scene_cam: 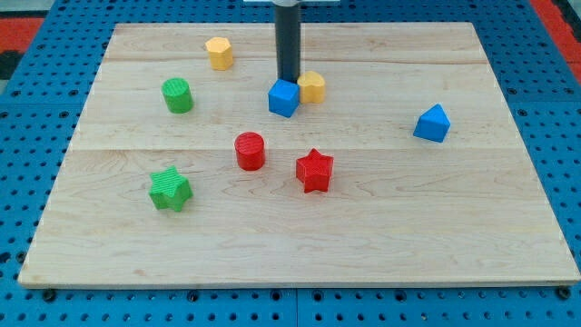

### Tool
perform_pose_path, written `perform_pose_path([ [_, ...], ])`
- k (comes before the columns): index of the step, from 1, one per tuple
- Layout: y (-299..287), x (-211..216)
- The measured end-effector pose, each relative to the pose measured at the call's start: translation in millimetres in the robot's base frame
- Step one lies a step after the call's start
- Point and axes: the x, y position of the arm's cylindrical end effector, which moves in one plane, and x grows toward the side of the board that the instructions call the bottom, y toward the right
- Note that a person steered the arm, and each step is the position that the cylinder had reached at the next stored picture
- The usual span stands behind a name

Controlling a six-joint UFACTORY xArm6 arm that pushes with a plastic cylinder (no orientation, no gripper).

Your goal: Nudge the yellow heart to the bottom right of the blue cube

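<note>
The yellow heart [312, 87] sits just right of and slightly above the blue cube [283, 98], touching or nearly touching it. My rod comes down from the view's top. My tip [288, 81] ends right at the cube's upper edge, immediately left of the heart. Whether the tip touches either block cannot be told.
A wooden board [454, 227] lies on a blue pegboard. A yellow hexagon block [219, 53] and a green cylinder [177, 95] lie upper left. A red cylinder [250, 151] and a red star [314, 170] lie below the cube. A green star [170, 189] lies lower left, a blue wedge-like block [432, 123] at right.
</note>
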Motion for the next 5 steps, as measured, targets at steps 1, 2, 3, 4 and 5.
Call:
perform_pose_path([
  [1,35.7,4.2],
  [2,-0.5,27.7],
  [3,-13.1,42.8],
  [4,36.9,55.3],
  [5,93.7,52.0],
])
